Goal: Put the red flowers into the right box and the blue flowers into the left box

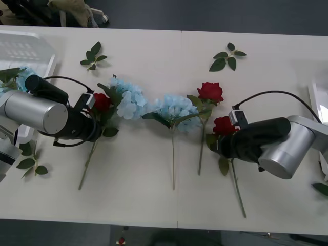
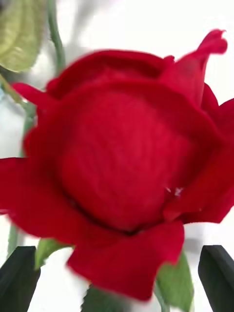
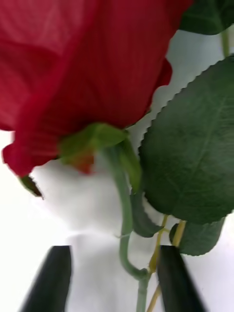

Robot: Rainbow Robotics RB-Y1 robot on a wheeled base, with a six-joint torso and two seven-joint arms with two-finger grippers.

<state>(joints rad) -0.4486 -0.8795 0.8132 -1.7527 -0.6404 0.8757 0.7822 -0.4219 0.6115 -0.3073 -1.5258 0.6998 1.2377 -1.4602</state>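
A white table (image 1: 154,200) is holding a row of artificial flowers, and both robot arms are reaching in over it from the left and right ends.

The left gripper (image 1: 95,120) is hovering low at the left of the row, right at a red rose (image 1: 101,101). In the left wrist view its two black fingers (image 3: 51,278) are standing apart, straddling that rose's green stem (image 3: 124,209) just under the bloom without visibly touching it, so it is open and gripping nothing.

The right gripper (image 1: 221,141) is sitting at the right of the row, against another red rose (image 1: 223,125). In the right wrist view the bloom (image 2: 122,161) is lying just beyond the black fingertips (image 2: 19,278), which are spread wide at either side, holding nothing.

A third red rose (image 1: 210,91) is lying just far-left of the right gripper. Two pale blue flowers (image 1: 128,100) (image 1: 177,108) are lying between the grippers.

The left box (image 1: 31,51) is sitting at the far left of the table. The right box (image 1: 319,102) is showing its rim at the right edge.
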